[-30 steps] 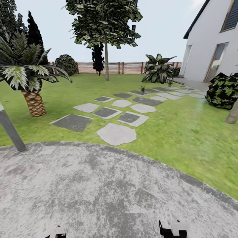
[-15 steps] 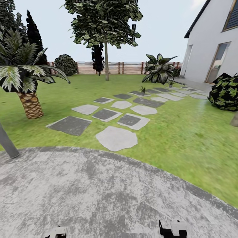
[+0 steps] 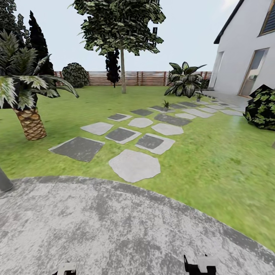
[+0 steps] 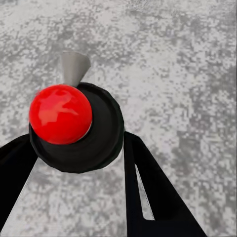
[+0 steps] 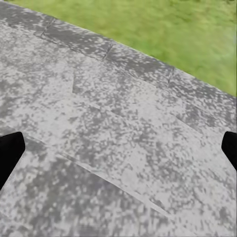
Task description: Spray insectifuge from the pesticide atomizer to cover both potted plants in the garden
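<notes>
The left gripper clamps a black atomizer with a red cap; the right gripper's fingers stand apart. Two small potted plants sit on grey stepping stones beyond the speckled paving.

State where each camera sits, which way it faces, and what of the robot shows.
Head view: on the head, facing forward and down over mottled grey paving to green lawn; left hand and right hand tips at bottom edge.
Left wrist view: by the left hand, facing the paving; black fingers clamp a red-topped black atomizer.
Right wrist view: by the right hand, facing paving and lawn edge; fingers spread wide.
Shared: paving, all three.
</notes>
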You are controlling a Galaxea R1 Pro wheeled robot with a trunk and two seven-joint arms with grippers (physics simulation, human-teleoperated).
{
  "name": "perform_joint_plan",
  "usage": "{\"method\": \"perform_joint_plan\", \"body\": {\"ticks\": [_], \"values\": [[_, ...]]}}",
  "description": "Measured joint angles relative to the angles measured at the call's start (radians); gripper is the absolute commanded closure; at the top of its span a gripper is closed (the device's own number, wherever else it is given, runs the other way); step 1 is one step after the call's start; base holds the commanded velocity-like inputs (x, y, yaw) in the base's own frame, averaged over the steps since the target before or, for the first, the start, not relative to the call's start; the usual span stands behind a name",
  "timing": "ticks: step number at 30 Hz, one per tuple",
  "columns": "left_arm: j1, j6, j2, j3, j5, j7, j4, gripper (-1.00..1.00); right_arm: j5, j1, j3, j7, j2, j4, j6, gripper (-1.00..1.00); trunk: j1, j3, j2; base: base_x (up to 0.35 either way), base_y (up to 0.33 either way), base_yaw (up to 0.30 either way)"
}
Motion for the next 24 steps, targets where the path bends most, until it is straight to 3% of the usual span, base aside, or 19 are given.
{"method": "perform_joint_plan", "body": {"ticks": [24], "values": [[0.0, 0.0, 0.0, 0.0, 0.0, 0.0, 0.0, 1.0, 0.001, 0.0, 0.0, 0.0, 0.0, 0.0, 0.0, -1.0, 0.0, 0.0, 0.0, 0.34, 0.0, 0.0]]}}
